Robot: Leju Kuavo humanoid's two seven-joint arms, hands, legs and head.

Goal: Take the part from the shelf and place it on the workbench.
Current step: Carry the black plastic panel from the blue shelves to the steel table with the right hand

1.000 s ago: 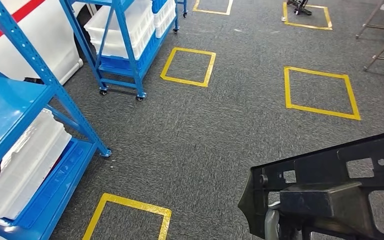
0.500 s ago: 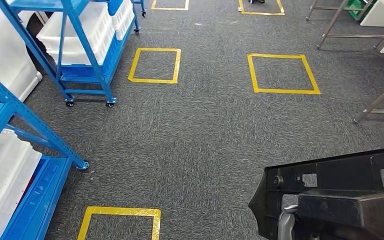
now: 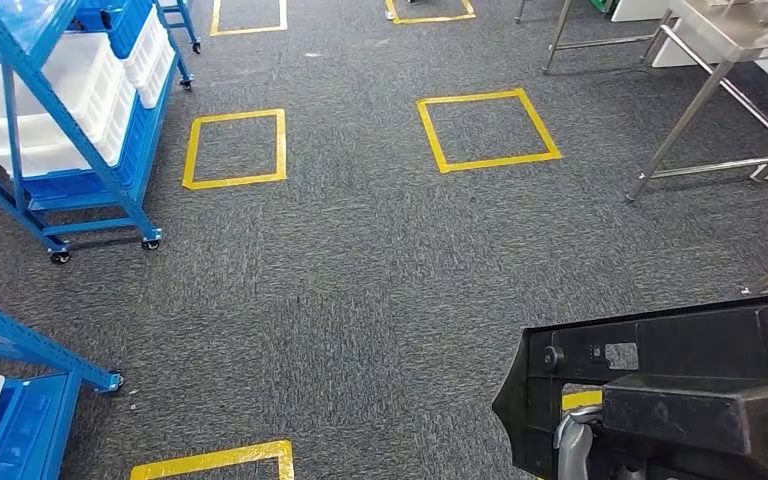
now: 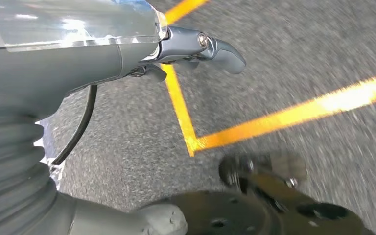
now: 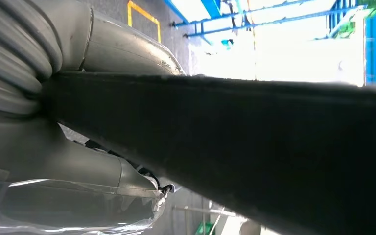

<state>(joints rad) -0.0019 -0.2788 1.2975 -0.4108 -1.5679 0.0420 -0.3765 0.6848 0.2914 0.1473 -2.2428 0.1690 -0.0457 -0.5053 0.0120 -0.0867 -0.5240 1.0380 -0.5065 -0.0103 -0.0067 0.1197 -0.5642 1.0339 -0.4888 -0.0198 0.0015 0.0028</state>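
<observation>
The part (image 3: 680, 390) is a large black plastic panel with cut-outs, low on the right of the head view. My right hand (image 3: 572, 442) grips it from below, mostly hidden behind it. In the right wrist view the part (image 5: 254, 147) crosses the picture as a dark band against my right hand (image 5: 107, 49). The steel workbench (image 3: 722, 38) stands at the far right, on thin metal legs. My left hand (image 4: 127, 54) hangs over the carpet and holds nothing, its fingers (image 4: 220, 48) stretched out.
A blue wheeled rack (image 3: 70, 110) with white bins stands at the upper left. The foot of a nearer blue shelf (image 3: 30, 350) is at the lower left. Yellow tape squares (image 3: 488, 130) mark the grey carpet between them and the workbench.
The whole view has swung to the right: the blue shelves slid off to the left and the steel workbench came in at the upper right. The part stays in my right hand.
</observation>
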